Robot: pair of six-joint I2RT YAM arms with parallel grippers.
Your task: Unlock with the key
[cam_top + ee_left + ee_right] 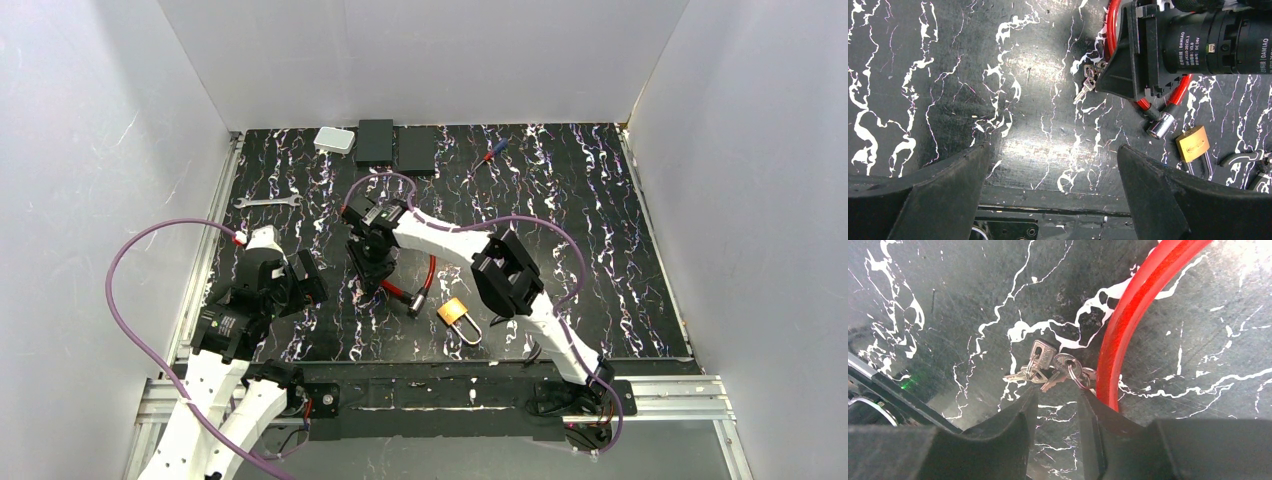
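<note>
A bunch of small silver keys (1048, 367) on a ring lies on the black marbled table, right beside a red cable lock (1138, 305). My right gripper (1058, 390) is down over the keys, its jaws narrowly open with the tips at the bunch's edge, not closed on it. In the top view the right gripper (372, 262) partly hides the keys. A brass padlock (453, 311) lies right of the cable's metal end (418, 303). My left gripper (1053, 150) is wide open and empty, left of the keys (1088, 82); the padlock (1192, 143) also shows there.
A wrench (266, 202) lies at the left. A white box (334, 140), two black boxes (375, 140) and a screwdriver (490, 152) sit along the back edge. Purple cables loop over both arms. The metal rail (450, 395) runs along the near edge.
</note>
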